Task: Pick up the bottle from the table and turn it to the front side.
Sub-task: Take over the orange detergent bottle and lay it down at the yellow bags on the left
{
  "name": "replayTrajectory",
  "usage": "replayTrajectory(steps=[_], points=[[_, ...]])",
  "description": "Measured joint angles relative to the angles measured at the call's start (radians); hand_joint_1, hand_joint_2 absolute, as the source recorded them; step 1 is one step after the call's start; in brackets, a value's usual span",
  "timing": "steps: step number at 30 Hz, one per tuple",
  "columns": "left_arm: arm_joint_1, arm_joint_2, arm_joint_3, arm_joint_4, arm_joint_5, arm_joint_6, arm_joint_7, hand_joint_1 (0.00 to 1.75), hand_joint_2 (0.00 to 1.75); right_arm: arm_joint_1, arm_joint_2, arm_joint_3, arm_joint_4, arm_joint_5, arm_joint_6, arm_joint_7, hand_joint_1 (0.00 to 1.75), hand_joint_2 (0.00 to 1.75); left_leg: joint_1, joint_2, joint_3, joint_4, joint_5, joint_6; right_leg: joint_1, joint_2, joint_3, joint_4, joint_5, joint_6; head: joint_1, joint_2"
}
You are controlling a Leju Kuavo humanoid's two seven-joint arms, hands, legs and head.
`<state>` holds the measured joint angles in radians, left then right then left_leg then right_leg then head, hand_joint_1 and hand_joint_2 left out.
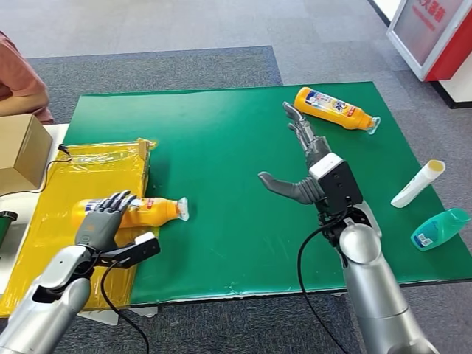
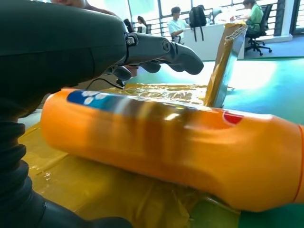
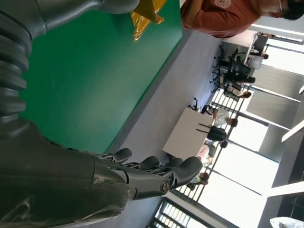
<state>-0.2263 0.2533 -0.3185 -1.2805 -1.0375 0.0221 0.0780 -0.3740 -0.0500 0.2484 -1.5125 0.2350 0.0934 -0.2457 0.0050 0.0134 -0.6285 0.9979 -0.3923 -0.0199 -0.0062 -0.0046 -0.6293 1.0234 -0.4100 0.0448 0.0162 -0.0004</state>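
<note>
An orange bottle (image 1: 146,212) lies on its side, its body on a flat package wrapped in yellow tape and its clear cap end over the green mat (image 1: 223,155). My left hand (image 1: 103,221) hovers over the bottle's bottom end. In the left wrist view its fingers (image 2: 168,50) stretch out above the bottle (image 2: 172,142) without closing on it. A second orange bottle (image 1: 334,108) lies on its side at the far right of the mat. My right hand (image 1: 303,158) is open above the mat just short of that bottle, fingers spread and holding nothing.
A cardboard box (image 1: 19,151) stands at the far left, with a person (image 1: 19,81) behind it. A white tube (image 1: 417,184) and a teal bottle (image 1: 439,228) lie at the mat's right edge. A red and white stand (image 1: 434,29) is at the back right.
</note>
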Motion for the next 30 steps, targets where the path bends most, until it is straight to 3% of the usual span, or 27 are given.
replayTrajectory(steps=[11,18,27,30], points=[[0.015,-0.004,0.006,-0.003,0.007,0.004,-0.002,0.0,1.75,0.01,0.0,0.0,0.0,0.007,-0.001,0.001,0.0,1.75,0.0,0.0,0.0,0.0,0.0,0.0,0.0,0.0,0.0,0.0,0.0,0.0,0.0,0.0],[0.031,-0.004,0.025,-0.034,0.087,0.008,-0.048,0.0,1.75,0.013,0.0,-0.001,0.0,0.008,-0.002,0.001,0.0,1.75,0.0,0.0,0.0,0.0,0.0,0.0,0.0,0.0,0.0,0.0,0.0,0.0,0.0,0.0],[0.115,0.001,0.124,-0.2,0.431,-0.018,-0.22,0.0,1.75,0.036,-0.016,-0.009,-0.011,0.014,-0.014,-0.001,0.0,1.75,0.0,0.0,0.0,0.0,0.0,0.0,0.0,0.0,0.0,0.0,0.0,0.0,0.0,0.0],[0.171,-0.005,0.171,-0.278,0.571,-0.04,-0.298,0.0,0.44,0.05,-0.031,-0.009,-0.011,0.032,-0.021,0.004,0.0,1.75,0.0,0.0,0.0,0.0,0.0,0.0,0.0,0.0,0.0,0.0,0.0,0.0,0.0,0.0]])
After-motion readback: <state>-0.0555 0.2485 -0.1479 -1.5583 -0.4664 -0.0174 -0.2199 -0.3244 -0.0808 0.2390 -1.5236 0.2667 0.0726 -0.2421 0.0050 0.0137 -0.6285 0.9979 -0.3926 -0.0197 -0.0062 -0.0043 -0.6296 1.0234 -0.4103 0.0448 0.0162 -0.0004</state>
